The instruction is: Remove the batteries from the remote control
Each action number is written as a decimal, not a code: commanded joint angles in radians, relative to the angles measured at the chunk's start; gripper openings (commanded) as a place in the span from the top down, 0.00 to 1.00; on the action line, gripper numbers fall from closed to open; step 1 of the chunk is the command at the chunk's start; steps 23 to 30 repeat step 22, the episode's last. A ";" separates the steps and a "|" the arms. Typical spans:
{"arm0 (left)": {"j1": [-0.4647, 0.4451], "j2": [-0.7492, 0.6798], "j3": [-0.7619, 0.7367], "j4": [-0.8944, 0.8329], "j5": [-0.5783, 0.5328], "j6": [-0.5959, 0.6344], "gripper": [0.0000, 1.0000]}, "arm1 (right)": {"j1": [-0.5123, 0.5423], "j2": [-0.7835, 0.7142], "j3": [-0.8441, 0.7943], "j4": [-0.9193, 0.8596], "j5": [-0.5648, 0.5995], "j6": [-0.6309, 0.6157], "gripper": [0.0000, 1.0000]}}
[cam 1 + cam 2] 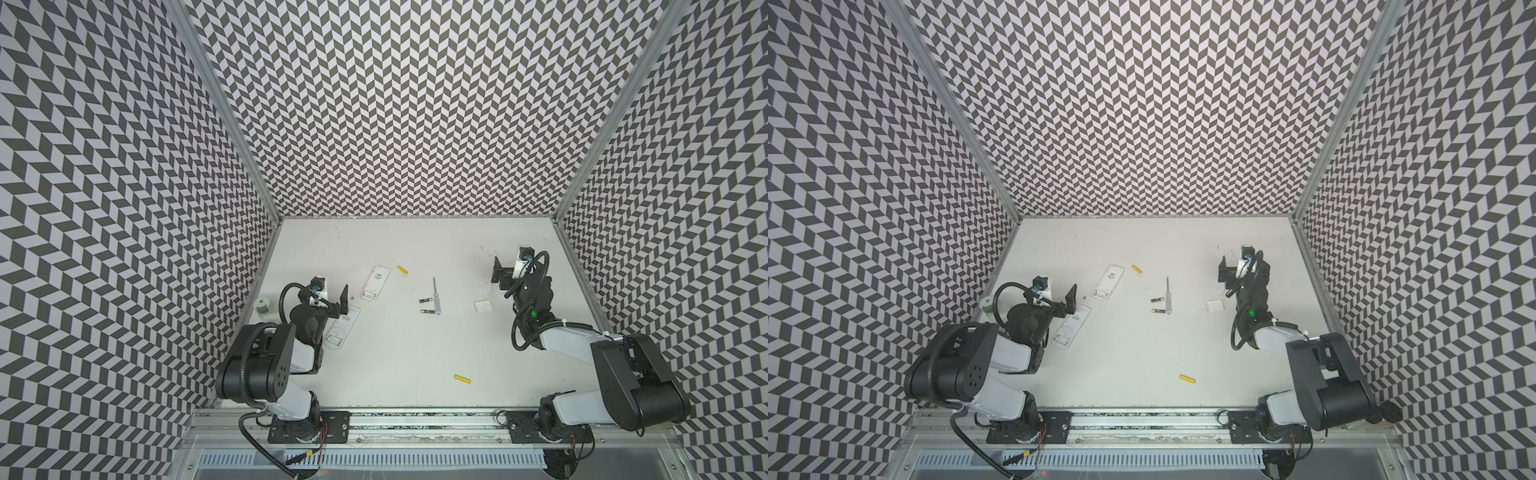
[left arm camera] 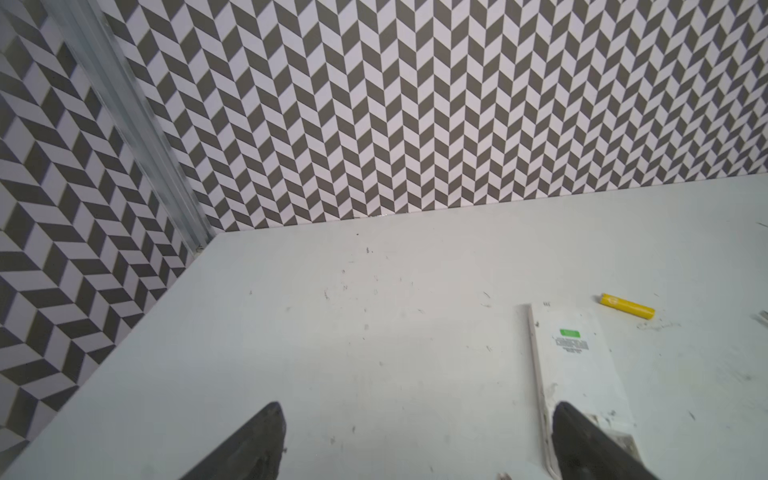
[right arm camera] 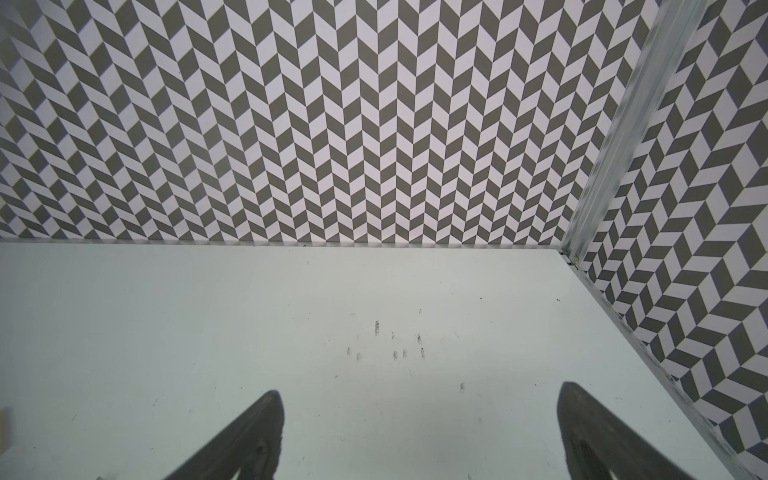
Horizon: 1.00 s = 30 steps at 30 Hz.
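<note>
Both grippers were found empty. The left gripper (image 2: pixel 415 409) had its jaws spread wide, nothing between them but bare table (image 1: pixel 415 357). In the left wrist view one of its fingers (image 2: pixel 590 440) overlapped the near end of the white remote control (image 2: pixel 577 357); contact could not be confirmed. The right gripper (image 3: pixel 419 390) was likewise spread wide over scuffed table near the far right corner, well apart from all items.

All four cells lay loose on the table, outside any remote. The far yellow battery (image 1: pixel 402 269) lay just beside the far end of the white remote control, on its right. The near yellow battery (image 1: pixel 462 379) lay alone toward the front edge, well apart from everything else. The two black batteries (image 1: pixel 424 305), gold-ended, lay one behind the other near the table's middle, just left of the screwdriver (image 1: pixel 435 296) and its clear handle.

The white remote control lay back side up, green label showing, angled left of centre. A second remote (image 1: pixel 345 326) lay nearer the front, partly hidden under the left arm. A small white rectangular piece (image 1: pixel 483 306) lay between the screwdriver and the right arm. A small white-and-green cylinder (image 1: pixel 263 305) stood against the left wall.
</note>
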 commanded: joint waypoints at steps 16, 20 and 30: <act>0.017 0.012 0.121 0.001 -0.109 -0.063 0.00 | -0.036 0.037 -0.079 0.169 -0.003 0.006 0.00; 0.018 0.006 0.115 0.006 -0.106 -0.064 0.00 | -0.036 0.019 -0.091 0.178 -0.005 0.005 0.00; 0.018 0.007 0.110 0.016 -0.102 -0.063 0.00 | -0.034 0.001 -0.096 0.172 -0.011 0.002 0.01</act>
